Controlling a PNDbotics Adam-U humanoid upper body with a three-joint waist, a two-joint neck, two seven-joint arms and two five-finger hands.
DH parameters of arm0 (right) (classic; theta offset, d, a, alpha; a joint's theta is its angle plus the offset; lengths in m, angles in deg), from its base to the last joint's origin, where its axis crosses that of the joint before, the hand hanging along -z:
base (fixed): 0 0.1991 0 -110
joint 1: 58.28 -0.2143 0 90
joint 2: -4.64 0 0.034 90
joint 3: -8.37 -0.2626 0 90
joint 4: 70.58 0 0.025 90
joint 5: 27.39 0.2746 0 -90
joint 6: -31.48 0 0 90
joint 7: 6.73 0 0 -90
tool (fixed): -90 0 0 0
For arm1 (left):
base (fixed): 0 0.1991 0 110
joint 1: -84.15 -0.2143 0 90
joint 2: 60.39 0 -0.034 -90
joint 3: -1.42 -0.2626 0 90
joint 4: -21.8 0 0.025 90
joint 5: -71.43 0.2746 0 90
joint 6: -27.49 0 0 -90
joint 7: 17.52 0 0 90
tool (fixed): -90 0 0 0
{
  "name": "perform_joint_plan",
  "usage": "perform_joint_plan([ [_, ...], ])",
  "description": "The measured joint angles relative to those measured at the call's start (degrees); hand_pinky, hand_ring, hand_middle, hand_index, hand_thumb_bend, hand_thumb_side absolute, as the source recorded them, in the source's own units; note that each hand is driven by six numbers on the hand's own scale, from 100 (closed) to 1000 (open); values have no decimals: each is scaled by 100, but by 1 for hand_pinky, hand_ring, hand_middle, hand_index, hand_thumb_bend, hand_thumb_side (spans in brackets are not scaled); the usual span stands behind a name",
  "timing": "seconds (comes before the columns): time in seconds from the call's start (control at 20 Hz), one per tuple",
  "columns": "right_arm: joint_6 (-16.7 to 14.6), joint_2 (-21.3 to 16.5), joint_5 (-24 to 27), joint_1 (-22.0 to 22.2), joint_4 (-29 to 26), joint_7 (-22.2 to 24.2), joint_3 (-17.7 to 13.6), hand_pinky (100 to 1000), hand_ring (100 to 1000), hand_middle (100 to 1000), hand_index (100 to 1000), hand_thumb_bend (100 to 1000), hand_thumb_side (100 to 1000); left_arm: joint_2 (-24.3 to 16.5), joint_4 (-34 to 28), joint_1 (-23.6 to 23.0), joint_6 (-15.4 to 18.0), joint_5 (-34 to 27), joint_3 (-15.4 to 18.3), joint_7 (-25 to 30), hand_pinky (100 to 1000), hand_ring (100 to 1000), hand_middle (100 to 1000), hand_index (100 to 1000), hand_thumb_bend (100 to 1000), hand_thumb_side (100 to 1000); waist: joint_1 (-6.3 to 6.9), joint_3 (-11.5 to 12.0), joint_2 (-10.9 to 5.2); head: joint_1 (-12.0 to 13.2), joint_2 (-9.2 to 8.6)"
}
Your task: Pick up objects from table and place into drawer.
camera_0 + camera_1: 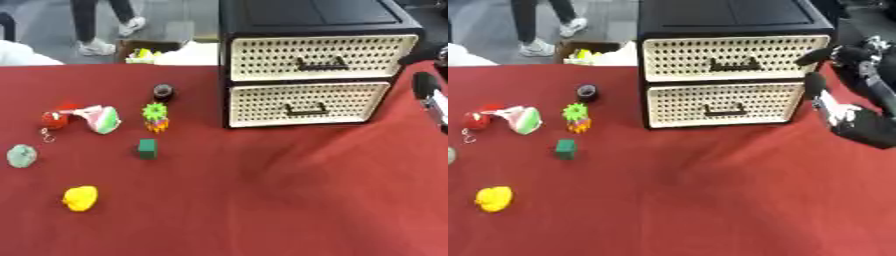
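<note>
A black cabinet with two cream perforated drawers [308, 104], both closed, stands at the back of the red table [262, 200]. To its left lie several small objects: a black round piece [163, 91], a green and orange spiky toy [156, 117], a green cube [147, 149], a pink and green plush [100, 118], a red ball with a keyring [54, 120], a pale green lump [21, 155] and a yellow duck [80, 198]. My right hand [852, 107] hovers to the right of the cabinet, fingers straight, holding nothing. My left hand shows in no view.
Beyond the table's far edge stand a cardboard box with yellow-green items [144, 52] and a person's legs [101, 25]. The front and right of the red cloth are bare.
</note>
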Motion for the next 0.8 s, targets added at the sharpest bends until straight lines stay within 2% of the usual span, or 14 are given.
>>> perform_joint_plan([
  [0.45, 293, -435, 432, -651, -1, 884, 232, 100, 100, 100, 715, 100, 1000, -1, 0, -3, 5, -30, -33, 28, 651, 547, 658, 747, 100, 800, -8, 50, -5, -89, 0],
  [0.8, 598, -574, 629, -1025, -2, 1359, 458, 100, 100, 100, 730, 100, 1000, -3, 0, -4, 0, -43, -64, 58, 650, 546, 658, 747, 100, 800, -25, 125, -6, -154, -1],
])
